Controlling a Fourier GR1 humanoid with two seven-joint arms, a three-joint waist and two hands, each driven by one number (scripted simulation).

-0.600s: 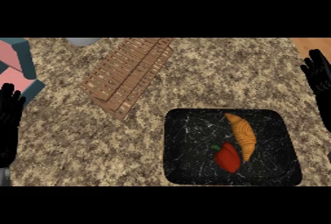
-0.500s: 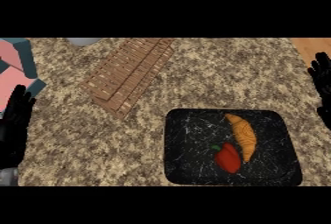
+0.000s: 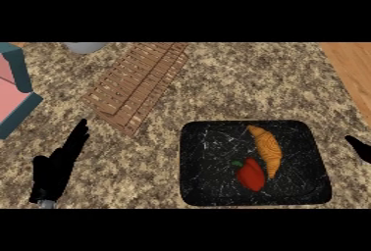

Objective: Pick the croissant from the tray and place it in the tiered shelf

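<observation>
An orange croissant (image 3: 265, 149) lies in the right half of a black tray (image 3: 210, 176) at the counter's lower right, with a red pepper (image 3: 251, 175) just below and left of it. The wooden slatted tiered shelf (image 3: 139, 83) sits tilted at the upper middle of the counter. My left hand (image 3: 56, 169) is open with straight fingers at the lower left, far from the tray. Only a dark tip of my right hand (image 3: 360, 147) shows at the right edge, right of the tray.
A teal and pink box (image 3: 13, 90) stands at the left edge. A grey round object (image 3: 85, 46) peeks in at the top. A wooden surface (image 3: 351, 63) borders the granite counter at the upper right.
The view has shifted, so the tray and shelf sit slightly further left. My left hand has moved inward onto the counter. My right hand has dropped lower and mostly left the view.
</observation>
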